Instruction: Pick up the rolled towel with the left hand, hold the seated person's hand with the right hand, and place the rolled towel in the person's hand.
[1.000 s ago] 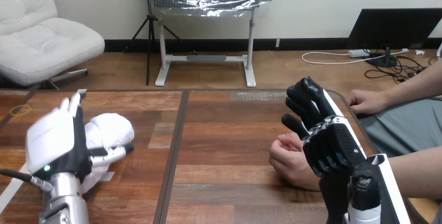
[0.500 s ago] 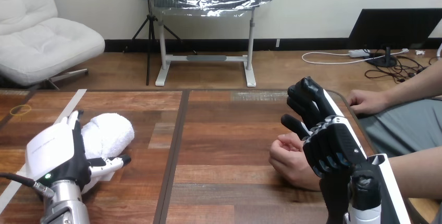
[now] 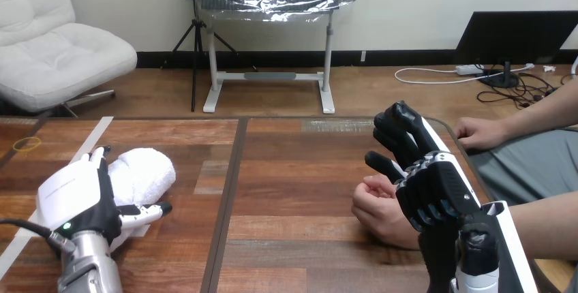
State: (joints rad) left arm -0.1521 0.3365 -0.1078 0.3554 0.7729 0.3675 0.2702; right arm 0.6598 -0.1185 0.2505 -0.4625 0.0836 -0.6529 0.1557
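Head view: a wooden bench (image 3: 300, 170), with the robot's arms coming in from the bottom edge and a person seated at the right side.
Left robot hand (image 3: 73, 196): open and holding nothing. It stands on its edge low over the bench with its white-shelled back toward the camera. The fingers (image 3: 102, 170) are straight and point away from the robot, and the thumb (image 3: 146, 211) is stretched out to the right.
Rolled towel (image 3: 142, 174): white, lying on the bench on the palm side of the left robot hand. It is just right of the straight fingers and just beyond the thumb.
Right robot hand (image 3: 429, 187): upright over the right part of the bench, with its back toward the right. It does not grip the person's near hand.
Person's near hand (image 3: 377, 210): loosely curled, just left of the right robot hand on its palm side and partly hidden behind it.
Person's far hand (image 3: 480, 133): resting at the bench edge, beyond and to the right of the right robot hand, apart from it.
Spacing: the rolled towel and the left robot hand are well apart from the right robot hand and the person's near hand.
Tape strip (image 3: 95, 136): pale, on the bench just beyond the left robot hand.
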